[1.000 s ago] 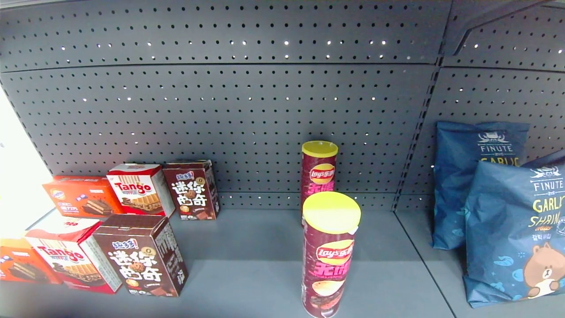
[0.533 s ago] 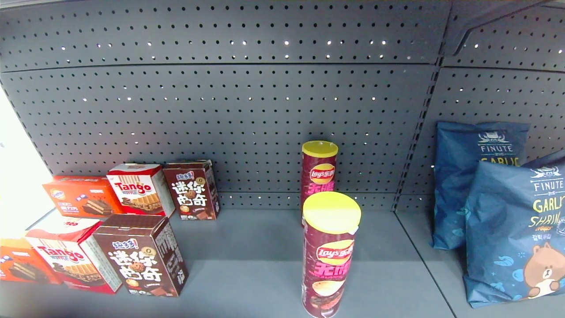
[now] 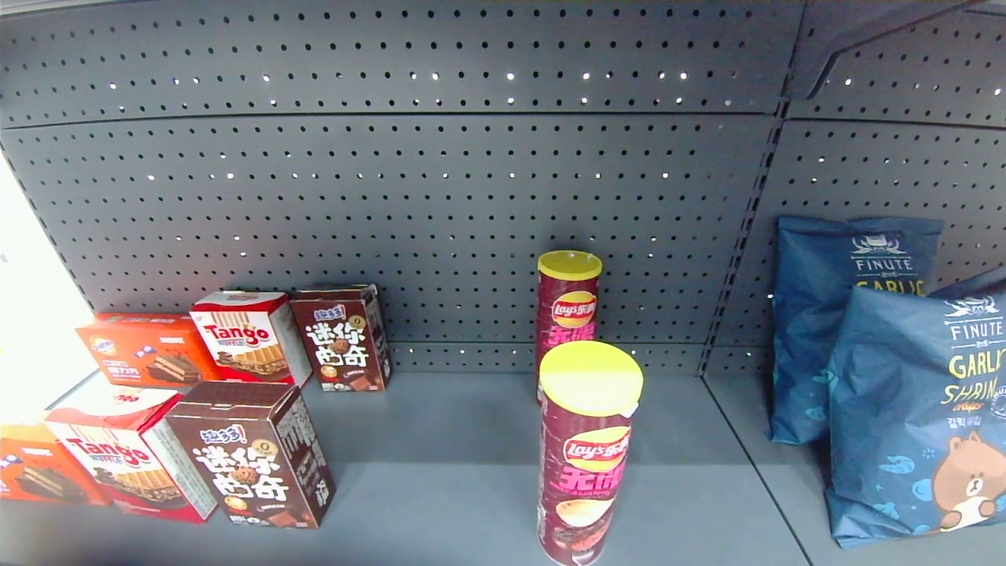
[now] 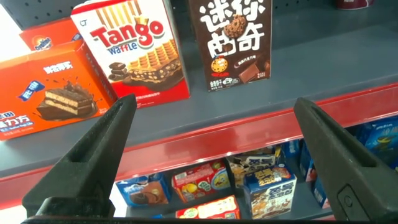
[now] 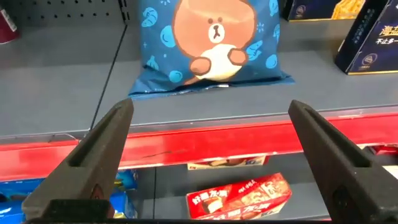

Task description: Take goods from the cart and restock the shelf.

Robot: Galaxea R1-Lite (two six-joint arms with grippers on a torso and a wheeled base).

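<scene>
Change: nothing is seen to have moved over the last second in the head view; every pack is kept in its place.
Meaning: a pause between placements is judged likely (nothing is in hand), so the next item is yet to be fetched from the cart.
Left gripper (image 4: 212, 106): fingers are spread wide and empty, held before the red edge strip (image 4: 249, 124), facing the boxes (image 4: 134, 53).
Right gripper (image 5: 210, 107): spread equally wide, nothing held, facing a blue bag (image 5: 208, 43).
Goods: all are stood on the shelf (image 3: 440, 472), with boxes at left, two chip cans (image 3: 585, 472) in the middle and bags at right.
Materials: boxes are rigid, sharp-cornered card; cans are smooth cylinders capped with yellow lids; bags are soft crinkled film; the shelf is matt grey metal backed by perforated panel (image 3: 393, 196).
</scene>
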